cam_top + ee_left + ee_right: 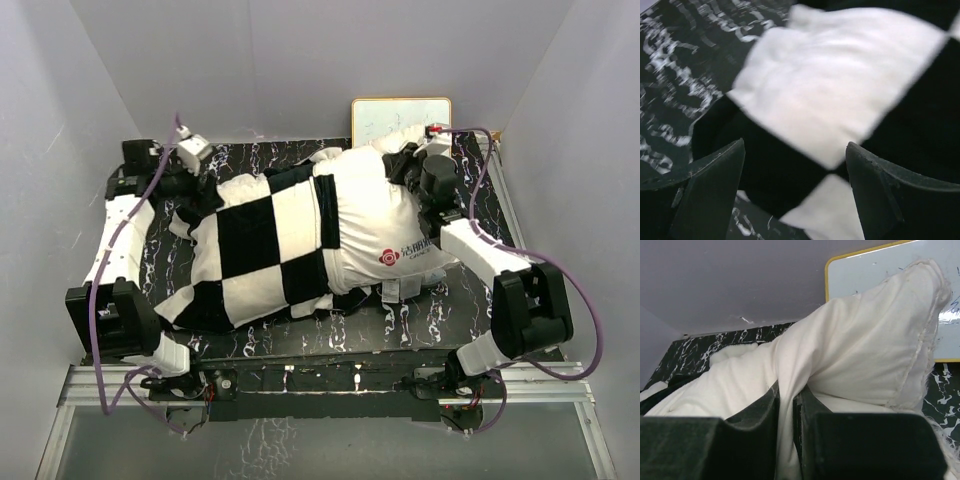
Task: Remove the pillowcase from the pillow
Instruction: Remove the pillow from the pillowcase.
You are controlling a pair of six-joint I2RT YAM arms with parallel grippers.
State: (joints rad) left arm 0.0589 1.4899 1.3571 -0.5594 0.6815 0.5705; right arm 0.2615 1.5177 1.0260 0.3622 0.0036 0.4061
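White pillow (pixel 865 355) edge pinched in right fingers (pixel 752 432); left fingers (pixel 710 190) apart.

walls (pixel 300 60): plain grey | table (pixel 260 158): black marbled | whiteboard (pixel 400 115): against back wall

A soft black-and-cream checkered pillowcase (pixel 260 255) sheathes the left half of a plump white pillow (pixel 375 215) lying across the black marbled worktop (pixel 400 325). The right end effector (pixel 403 166) meets the pillow's upper right corner, seemingly touching it. The left end effector (pixel 195 195) sits upper left, beside the pillowcase.
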